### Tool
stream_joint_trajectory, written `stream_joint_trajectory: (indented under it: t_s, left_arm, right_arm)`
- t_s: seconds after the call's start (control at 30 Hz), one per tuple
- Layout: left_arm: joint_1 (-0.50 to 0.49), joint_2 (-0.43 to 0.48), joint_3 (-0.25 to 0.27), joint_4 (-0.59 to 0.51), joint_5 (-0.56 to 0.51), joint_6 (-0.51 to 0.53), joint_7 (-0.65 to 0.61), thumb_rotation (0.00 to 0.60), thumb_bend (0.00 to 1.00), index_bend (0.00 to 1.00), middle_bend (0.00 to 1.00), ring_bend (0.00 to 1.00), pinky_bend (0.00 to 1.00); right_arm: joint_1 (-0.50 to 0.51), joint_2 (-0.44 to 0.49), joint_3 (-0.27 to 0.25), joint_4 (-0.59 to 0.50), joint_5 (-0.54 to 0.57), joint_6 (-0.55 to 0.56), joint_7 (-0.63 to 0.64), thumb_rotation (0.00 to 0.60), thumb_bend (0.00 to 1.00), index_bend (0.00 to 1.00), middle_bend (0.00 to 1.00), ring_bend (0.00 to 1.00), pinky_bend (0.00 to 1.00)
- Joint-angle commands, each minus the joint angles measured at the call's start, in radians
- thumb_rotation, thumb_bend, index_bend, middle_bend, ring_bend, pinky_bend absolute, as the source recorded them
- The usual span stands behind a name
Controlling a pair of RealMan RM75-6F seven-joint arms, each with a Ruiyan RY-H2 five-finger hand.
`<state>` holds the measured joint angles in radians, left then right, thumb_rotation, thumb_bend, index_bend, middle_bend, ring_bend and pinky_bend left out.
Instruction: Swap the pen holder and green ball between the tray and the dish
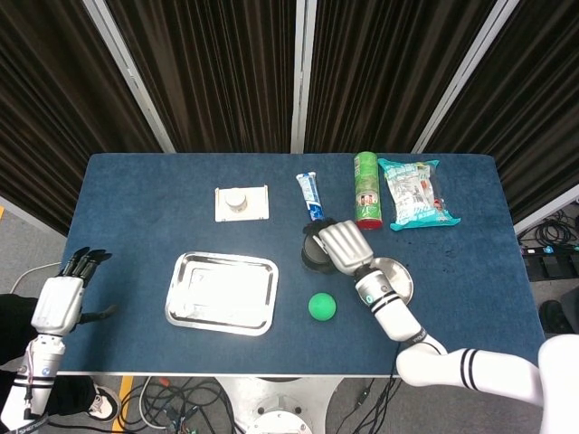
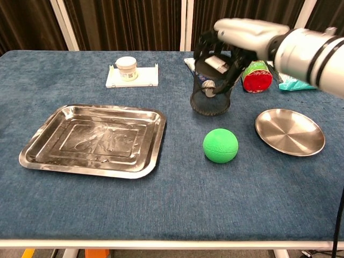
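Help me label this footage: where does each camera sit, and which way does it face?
Head view: high above the table, looking down; shows the left hand off the table's edge and the right hand.
Chest view: low at the near edge, looking across; shows only the right hand.
Shared: pen holder, green ball, tray, dish.

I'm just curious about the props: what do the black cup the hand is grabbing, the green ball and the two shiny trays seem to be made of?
The pen holder looks like black wire mesh: you can see through its wall. The green ball seems matte foam or rubber, with no shine. The tray and round dish look like polished steel, mirroring the light.
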<state>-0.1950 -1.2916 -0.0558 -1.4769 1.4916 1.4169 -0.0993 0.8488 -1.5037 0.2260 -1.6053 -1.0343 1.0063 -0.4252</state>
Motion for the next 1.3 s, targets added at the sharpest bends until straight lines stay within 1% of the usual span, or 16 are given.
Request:
stream_joint_trajectory:
  t_s: [0.03,0.17,0.23,0.33,0.43,0.53,0.73,0.93,1.0,1.1,1.13,1.17,1.27,1.3]
  left_arm:
    - [-0.002,-0.001,0.0,-0.002,0.001,-0.004,0.002,0.6,0.01,0.19,0.14,0.07,0.32]
    - [-0.008,-0.006,-0.001,-0.006,0.006,-0.006,0.008,0.6,0.01,0.19,0.14,0.07,0.32]
    - [-0.011,-0.007,-0.001,-0.01,0.011,-0.005,0.013,0.6,0.01,0.19,0.14,0.07,0.32]
    - [-0.012,-0.009,0.0,-0.015,0.016,-0.003,0.019,0.6,0.01,0.19,0.14,0.07,0.32]
    - [-0.014,-0.01,0.0,-0.017,0.014,-0.008,0.023,0.6,0.01,0.19,0.14,0.07,0.32]
    - [-0.016,-0.01,0.003,-0.017,0.013,-0.015,0.025,0.6,0.01,0.19,0.14,0.07,0.32]
    - [-0.019,-0.013,0.003,-0.015,0.01,-0.021,0.028,0.6,0.01,0.19,0.14,0.07,0.32]
    - [-0.021,-0.014,0.005,-0.012,0.007,-0.026,0.028,0.6,0.01,0.19,0.14,0.07,0.32]
    - [-0.021,-0.015,0.006,-0.011,0.006,-0.028,0.027,0.6,0.01,0.19,0.14,0.07,0.32]
    - [-0.02,-0.015,0.006,-0.011,0.006,-0.027,0.027,0.6,0.01,0.19,0.14,0.07,0.32]
    - [-0.02,-0.014,0.006,-0.012,0.007,-0.026,0.026,0.6,0.01,0.19,0.14,0.07,0.32]
    - [-0.02,-0.014,0.006,-0.013,0.008,-0.024,0.026,0.6,0.01,0.19,0.14,0.07,0.32]
    - [-0.021,-0.012,0.006,-0.017,0.014,-0.021,0.026,0.6,0.01,0.19,0.14,0.07,0.32]
    - [-0.022,-0.012,0.007,-0.019,0.016,-0.021,0.026,0.6,0.01,0.19,0.14,0.07,0.32]
  right_arm:
    - [-0.08,0.104,-0.022,-0.118,-0.083,0.106,0.021,0.6,0.15,0.53,0.4,0.35,0.56]
    - [-0.155,0.208,-0.068,-0.211,-0.111,0.168,0.008,0.6,0.15,0.53,0.4,0.35,0.56]
    - [-0.191,0.247,-0.096,-0.239,-0.115,0.186,0.005,0.6,0.15,0.53,0.4,0.35,0.56]
    - [-0.228,0.274,-0.129,-0.245,-0.119,0.191,0.018,0.6,0.15,0.53,0.4,0.35,0.56]
    - [-0.253,0.276,-0.153,-0.229,-0.115,0.179,0.041,0.6,0.15,0.53,0.4,0.35,0.56]
    - [-0.267,0.264,-0.165,-0.206,-0.108,0.161,0.057,0.6,0.15,0.53,0.4,0.35,0.56]
    - [-0.275,0.226,-0.17,-0.155,-0.097,0.123,0.077,0.6,0.15,0.53,0.4,0.34,0.56]
    - [-0.272,0.196,-0.161,-0.122,-0.078,0.092,0.082,0.6,0.14,0.52,0.4,0.34,0.55]
    - [-0.272,0.193,-0.158,-0.118,-0.08,0.085,0.087,0.6,0.13,0.46,0.36,0.31,0.52]
    - [-0.272,0.195,-0.154,-0.117,-0.092,0.078,0.103,0.6,0.1,0.31,0.26,0.18,0.42]
    - [-0.272,0.199,-0.153,-0.118,-0.1,0.072,0.111,0.6,0.08,0.23,0.21,0.12,0.37]
    - [-0.273,0.202,-0.154,-0.119,-0.106,0.07,0.117,0.6,0.06,0.18,0.18,0.08,0.33]
    - [-0.278,0.215,-0.153,-0.125,-0.125,0.064,0.141,0.6,0.01,0.06,0.11,0.01,0.24]
    - [-0.281,0.221,-0.151,-0.129,-0.131,0.066,0.149,0.6,0.0,0.03,0.1,0.0,0.23]
